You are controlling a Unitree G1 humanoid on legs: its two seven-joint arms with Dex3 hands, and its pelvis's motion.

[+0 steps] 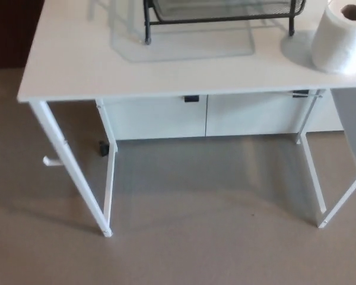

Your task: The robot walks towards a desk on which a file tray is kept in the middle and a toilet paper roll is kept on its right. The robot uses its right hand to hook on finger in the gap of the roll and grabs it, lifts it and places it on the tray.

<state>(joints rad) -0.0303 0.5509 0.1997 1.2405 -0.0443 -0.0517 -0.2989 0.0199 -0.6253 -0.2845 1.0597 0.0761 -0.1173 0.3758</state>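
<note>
White laminate made up the top of the desk [77, 65], which filled the upper part of the head view and stood on slim white legs [71, 166] over a beige carpeted floor [196, 237]. At the far middle of the top sat the file tray [225, 19], a black wire frame cut off by the upper edge of the picture, with two of its black feet resting on the surface and a faint grey shadow spread beneath it. The toilet paper roll [338, 41] stood on end on the desk at the far right corner, near the tray's right foot but apart from it, not on the tray. Its brown cardboard core [353, 12] opened upward, and the roll was partly clipped by the right edge of the frame. Behind the legs, under the top, a low white cabinet [160, 116] showed two doors with small dark handles [191, 98]. Neither the left hand nor the right hand appeared anywhere in the view, so how their fingers stood could not be told.
</note>
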